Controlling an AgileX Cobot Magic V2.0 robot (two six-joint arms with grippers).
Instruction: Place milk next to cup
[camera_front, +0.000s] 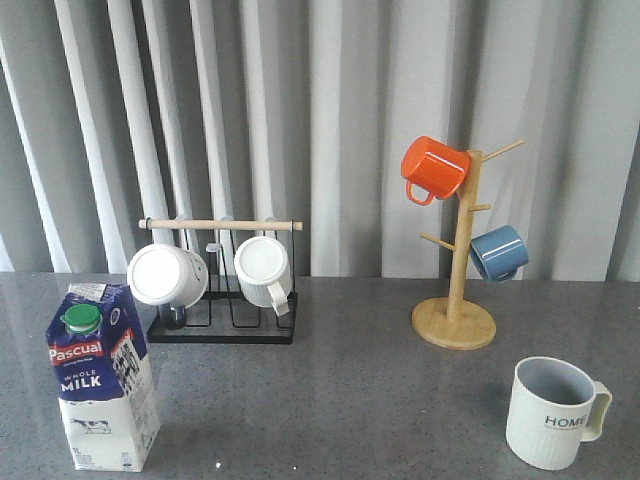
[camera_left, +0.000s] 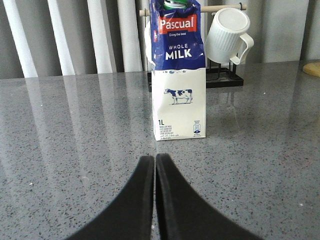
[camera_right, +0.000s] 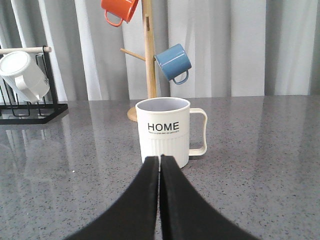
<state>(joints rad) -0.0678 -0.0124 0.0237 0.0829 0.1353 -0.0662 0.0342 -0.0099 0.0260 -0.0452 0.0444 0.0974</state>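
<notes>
Straight ahead of the left claw stands the milk, upright on the grey surface. That claw is pressed shut with nothing in it, and it sits apart from the carton. Behind the milk is a black rack with white mugs. Just past the right claw stands the cup with HOME on it. This claw is squeezed shut and empty too. Behind the cup is a wooden mug tree with an orange mug and a blue mug. Milk and cup are well apart.
</notes>
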